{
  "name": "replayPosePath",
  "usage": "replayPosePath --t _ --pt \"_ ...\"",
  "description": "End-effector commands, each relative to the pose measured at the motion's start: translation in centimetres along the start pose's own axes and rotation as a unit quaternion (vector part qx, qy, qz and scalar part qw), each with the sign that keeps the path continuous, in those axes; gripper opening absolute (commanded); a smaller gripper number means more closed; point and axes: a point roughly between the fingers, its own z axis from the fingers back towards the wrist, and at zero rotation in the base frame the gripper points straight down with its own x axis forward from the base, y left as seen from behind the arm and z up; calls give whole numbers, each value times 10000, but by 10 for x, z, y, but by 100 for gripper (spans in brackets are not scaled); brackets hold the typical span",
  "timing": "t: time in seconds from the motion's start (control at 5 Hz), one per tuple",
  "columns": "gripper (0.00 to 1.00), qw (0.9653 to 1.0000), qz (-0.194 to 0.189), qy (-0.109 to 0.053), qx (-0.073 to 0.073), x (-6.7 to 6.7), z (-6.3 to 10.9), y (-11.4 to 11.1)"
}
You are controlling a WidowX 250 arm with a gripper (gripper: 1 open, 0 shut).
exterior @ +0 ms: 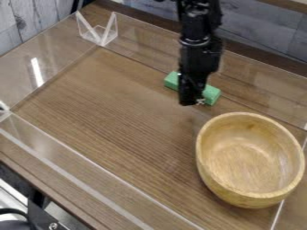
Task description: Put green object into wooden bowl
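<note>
Hanging straight down from a black arm, the hand sits directly over the green object, its fingers drawn fully together rather than spread. The block lies flat on the wooden table, and the dark fingers cross its middle so that green shows on both sides of them; whether the tips actually press on it cannot be told from this view. The wooden bowl stands near the block, toward the front right, apart from it and with nothing inside. Clear plastic walls edge the table, and a small transparent stand sits at the far left corner.
</note>
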Motion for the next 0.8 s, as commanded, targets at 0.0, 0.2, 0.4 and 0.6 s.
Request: replayPosePath --t 0.0,0.2,0.4,0.6 --pt "0 9996 -19 -169 205 17 15 17" --pt "0 9995 218 -142 178 29 3 19" --pt "0 9987 462 -118 189 42 1 21" --pt "0 9971 713 -116 224 51 1 22"
